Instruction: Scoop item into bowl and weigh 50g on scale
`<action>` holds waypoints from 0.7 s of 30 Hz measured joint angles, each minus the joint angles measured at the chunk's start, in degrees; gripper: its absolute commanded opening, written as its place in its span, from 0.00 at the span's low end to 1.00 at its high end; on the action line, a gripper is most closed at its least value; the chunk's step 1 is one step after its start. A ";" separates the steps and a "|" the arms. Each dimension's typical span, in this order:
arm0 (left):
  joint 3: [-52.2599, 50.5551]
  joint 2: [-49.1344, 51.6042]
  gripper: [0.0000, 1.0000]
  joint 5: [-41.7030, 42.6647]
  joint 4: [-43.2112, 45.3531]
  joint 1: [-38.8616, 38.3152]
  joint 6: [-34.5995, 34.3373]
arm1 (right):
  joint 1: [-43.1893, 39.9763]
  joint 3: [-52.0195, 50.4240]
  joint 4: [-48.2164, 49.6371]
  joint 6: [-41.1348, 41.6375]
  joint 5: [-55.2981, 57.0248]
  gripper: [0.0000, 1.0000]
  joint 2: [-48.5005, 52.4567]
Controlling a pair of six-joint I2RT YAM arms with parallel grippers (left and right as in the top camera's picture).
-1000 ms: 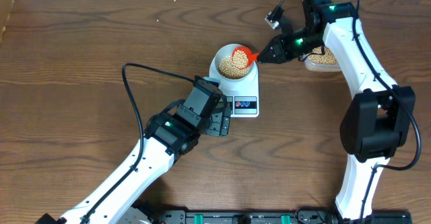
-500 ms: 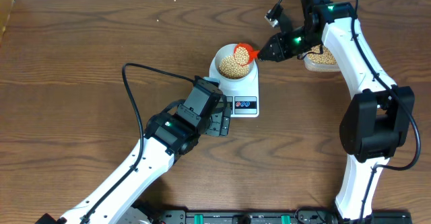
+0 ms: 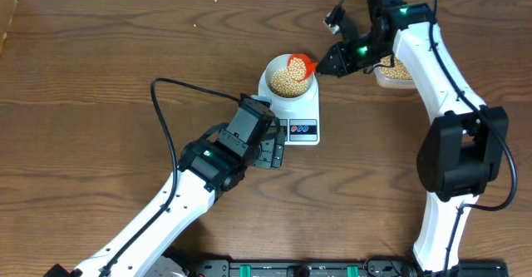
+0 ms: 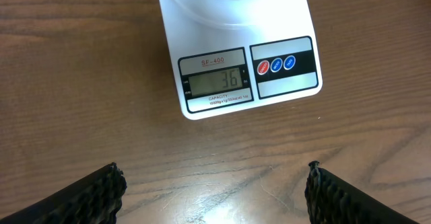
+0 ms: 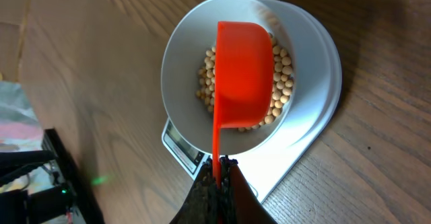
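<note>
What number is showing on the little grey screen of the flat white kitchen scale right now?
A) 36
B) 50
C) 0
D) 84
A: in the left wrist view, the grey screen on the flat white kitchen scale plainly reads 36.

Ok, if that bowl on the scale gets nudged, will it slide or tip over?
Probably slide: the bowl looks smooth and simply rests on the flat top of the scale. The beans fill only its lower part, so it is likely light and easily shoved. Being round, they would probably roll about inside.
</note>
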 measured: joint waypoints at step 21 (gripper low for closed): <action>0.00 0.00 0.88 0.00 0.00 0.00 0.00 | 4.52 0.00 0.90 0.15 7.91 0.01 -0.04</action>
